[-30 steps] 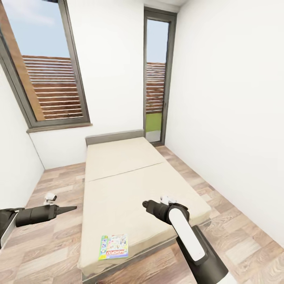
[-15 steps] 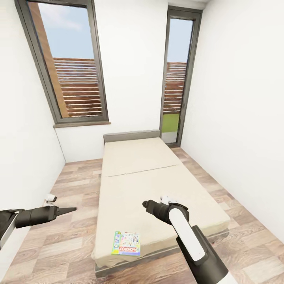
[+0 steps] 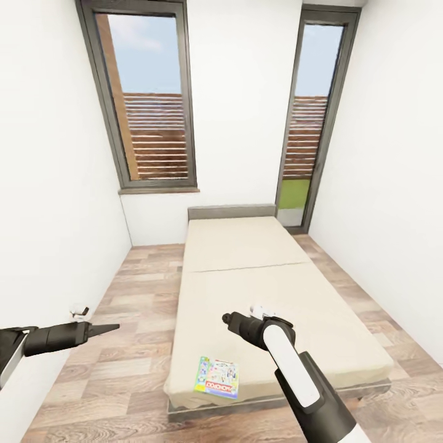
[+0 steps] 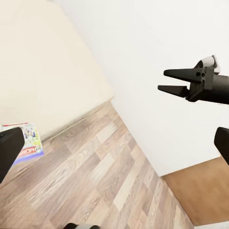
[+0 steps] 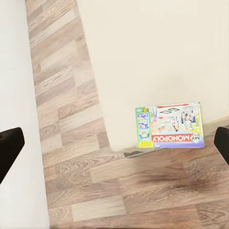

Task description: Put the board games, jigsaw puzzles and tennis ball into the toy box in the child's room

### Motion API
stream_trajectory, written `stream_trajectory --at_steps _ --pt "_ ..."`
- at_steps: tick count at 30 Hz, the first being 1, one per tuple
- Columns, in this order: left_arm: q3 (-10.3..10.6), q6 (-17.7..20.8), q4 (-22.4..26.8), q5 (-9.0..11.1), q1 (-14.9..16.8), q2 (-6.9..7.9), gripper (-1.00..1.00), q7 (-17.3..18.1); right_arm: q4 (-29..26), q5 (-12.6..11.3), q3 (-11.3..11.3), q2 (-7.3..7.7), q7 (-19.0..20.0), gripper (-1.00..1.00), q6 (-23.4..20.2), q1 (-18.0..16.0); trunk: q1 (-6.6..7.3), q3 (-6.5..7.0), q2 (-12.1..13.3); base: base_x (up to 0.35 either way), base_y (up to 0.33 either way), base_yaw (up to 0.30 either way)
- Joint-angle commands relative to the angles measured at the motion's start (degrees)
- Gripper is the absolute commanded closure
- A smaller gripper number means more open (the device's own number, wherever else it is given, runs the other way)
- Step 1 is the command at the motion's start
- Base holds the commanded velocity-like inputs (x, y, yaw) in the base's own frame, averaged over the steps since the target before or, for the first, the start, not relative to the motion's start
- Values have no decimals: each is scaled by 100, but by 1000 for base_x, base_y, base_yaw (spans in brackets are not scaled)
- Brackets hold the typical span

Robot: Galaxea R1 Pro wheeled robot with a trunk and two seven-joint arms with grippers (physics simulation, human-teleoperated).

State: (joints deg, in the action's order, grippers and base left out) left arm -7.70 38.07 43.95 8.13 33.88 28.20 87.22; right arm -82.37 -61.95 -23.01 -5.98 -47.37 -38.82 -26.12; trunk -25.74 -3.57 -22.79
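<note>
One board game [image 3: 216, 376], a pale blue-green box with a red band, lies flat on the beige bed [image 3: 258, 289] near its foot corner. It is seen too in the left wrist view [image 4: 27, 143] and in the right wrist view [image 5: 169, 125]. My left gripper [image 3: 109, 328] hangs open over the floor, left of the bed. My right gripper [image 3: 227, 318] is open and hovers above the mattress, higher than the game and apart from it. In the right wrist view its dark fingers [image 5: 9, 148] stand wide apart. The table, toy box, jigsaw puzzles and tennis ball are out of view.
White walls close in on both sides. A window [image 3: 154, 111] and a glazed door [image 3: 311, 123] are behind the grey headboard [image 3: 231, 212]. Wood floor [image 3: 135, 295] runs in a strip left of the bed and a narrower one on its right.
The whole view has shifted, so the bed and the game now sit further right in the picture. Both arms keep the same pose, and the game lies where it was on the bed.
</note>
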Motion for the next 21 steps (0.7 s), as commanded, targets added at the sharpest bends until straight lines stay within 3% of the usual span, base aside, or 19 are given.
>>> stream_trajectory --at_steps 1,12,21 --pt "3 61 0 3 5 1 -100 19 -7 -45 -2 0 -53 -100 -11 -7 -4 -14 -13 0 0 288" --pt "5 61 0 -3 5 -20 -100 15 -7 -45 -2 0 -53 -100 -11 -7 -4 -14 -13 0 0 276" --pt "5 56 0 -4 5 -26 -100 15 -7 -38 -2 0 -53 -100 -11 -7 -4 -11 -13 0 0 54"
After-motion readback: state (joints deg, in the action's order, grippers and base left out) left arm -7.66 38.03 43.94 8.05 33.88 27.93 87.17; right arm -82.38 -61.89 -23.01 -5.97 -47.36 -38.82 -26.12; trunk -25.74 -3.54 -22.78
